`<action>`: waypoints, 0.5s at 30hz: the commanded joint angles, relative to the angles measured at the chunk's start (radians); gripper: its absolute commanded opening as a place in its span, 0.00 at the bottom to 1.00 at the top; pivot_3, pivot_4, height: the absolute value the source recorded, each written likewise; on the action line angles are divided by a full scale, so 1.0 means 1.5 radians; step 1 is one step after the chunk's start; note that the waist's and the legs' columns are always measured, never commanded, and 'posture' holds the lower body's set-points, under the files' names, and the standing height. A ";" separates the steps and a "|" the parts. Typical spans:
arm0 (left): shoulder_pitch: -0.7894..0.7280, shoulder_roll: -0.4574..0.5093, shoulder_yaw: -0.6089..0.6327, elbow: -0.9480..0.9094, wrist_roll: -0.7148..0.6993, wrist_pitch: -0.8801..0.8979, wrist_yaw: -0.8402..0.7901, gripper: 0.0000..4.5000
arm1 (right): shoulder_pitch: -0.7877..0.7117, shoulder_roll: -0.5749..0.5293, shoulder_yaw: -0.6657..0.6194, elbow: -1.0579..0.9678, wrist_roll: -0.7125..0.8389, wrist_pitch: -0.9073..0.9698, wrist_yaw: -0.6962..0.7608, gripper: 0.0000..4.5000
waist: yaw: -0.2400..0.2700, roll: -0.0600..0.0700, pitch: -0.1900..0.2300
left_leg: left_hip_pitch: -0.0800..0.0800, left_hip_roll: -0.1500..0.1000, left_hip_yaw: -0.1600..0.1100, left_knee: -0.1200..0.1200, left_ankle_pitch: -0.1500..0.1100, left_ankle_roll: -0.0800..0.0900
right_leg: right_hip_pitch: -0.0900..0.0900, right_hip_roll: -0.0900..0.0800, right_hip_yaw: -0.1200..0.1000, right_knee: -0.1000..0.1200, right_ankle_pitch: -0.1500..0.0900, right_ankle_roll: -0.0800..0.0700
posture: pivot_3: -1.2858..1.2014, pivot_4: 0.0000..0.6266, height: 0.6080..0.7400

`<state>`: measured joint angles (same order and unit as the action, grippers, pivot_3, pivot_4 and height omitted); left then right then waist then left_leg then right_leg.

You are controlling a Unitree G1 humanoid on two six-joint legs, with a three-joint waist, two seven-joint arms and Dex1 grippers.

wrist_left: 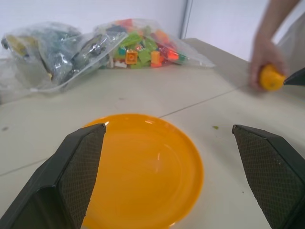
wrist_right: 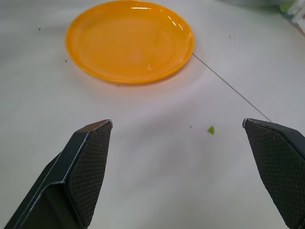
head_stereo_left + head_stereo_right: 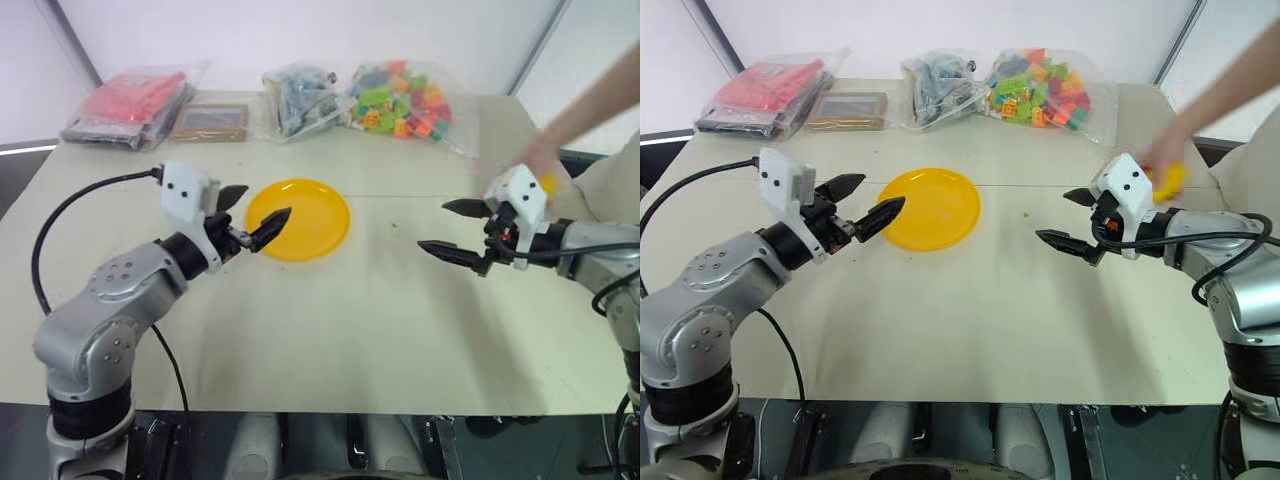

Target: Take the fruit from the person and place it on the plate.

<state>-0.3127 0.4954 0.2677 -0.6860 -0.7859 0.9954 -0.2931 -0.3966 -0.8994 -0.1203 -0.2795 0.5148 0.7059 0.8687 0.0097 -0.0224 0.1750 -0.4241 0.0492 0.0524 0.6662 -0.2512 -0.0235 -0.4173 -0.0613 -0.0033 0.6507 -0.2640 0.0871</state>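
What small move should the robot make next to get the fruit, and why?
Probably turn the right gripper toward the fruit and reach for it. Its jaws are open and empty, pointing toward the plate, while the person's hand holds the fruit just behind that gripper's wrist.

Showing as glossy, smooth plastic: yellow plate (image 2: 128, 40). Looking matt and pale: surface (image 3: 330, 330). Appearing crinkly, clear plastic: bag of blocks (image 1: 143, 47). Showing cross-hatched, matt black pads (image 2: 90, 167).
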 commanded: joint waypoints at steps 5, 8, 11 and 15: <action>0.006 0.054 0.078 -0.017 -0.082 -0.004 -0.011 0.99 | -0.021 0.019 -0.005 -0.028 0.008 -0.006 -0.008 1.00 | 0.002 0.000 0.000 | 0.000 0.000 0.000 0.000 0.000 0.000 | 0.000 0.000 0.000 0.000 0.000 0.000 | 0.52 0.24 0.93; 0.009 0.084 0.087 -0.007 -0.084 -0.012 -0.021 0.99 | -0.027 0.024 0.001 -0.022 0.001 -0.007 -0.009 1.00 | 0.001 0.000 0.000 | 0.000 0.000 0.000 0.000 0.000 0.000 | 0.000 0.000 0.000 0.000 0.000 0.000 | 0.52 0.24 0.93; 0.006 0.100 0.094 0.008 -0.081 -0.024 -0.019 0.99 | -0.036 0.024 0.004 -0.015 0.002 -0.008 -0.004 1.00 | 0.001 0.000 0.000 | 0.000 0.000 0.000 0.000 0.000 0.000 | 0.000 0.000 0.000 0.000 0.000 0.000 | 0.52 0.24 0.93; 0.013 0.112 0.095 0.021 -0.075 -0.042 -0.027 0.99 | -0.045 0.026 0.010 -0.014 0.001 -0.005 -0.004 1.00 | 0.001 0.000 0.000 | 0.000 0.000 0.000 0.000 0.000 0.000 | 0.000 0.000 0.000 0.000 0.000 0.000 | 0.52 0.24 0.93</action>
<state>-0.2887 0.6510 0.3813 -0.6444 -0.9022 0.9647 -0.3248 -0.4486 -0.8609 -0.0913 -0.2866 0.5143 0.7074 0.8613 0.0113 -0.0225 0.1750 -0.4241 0.0491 0.0527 0.6661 -0.2513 -0.0235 -0.4172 -0.0617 -0.0035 0.6506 -0.2641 0.0868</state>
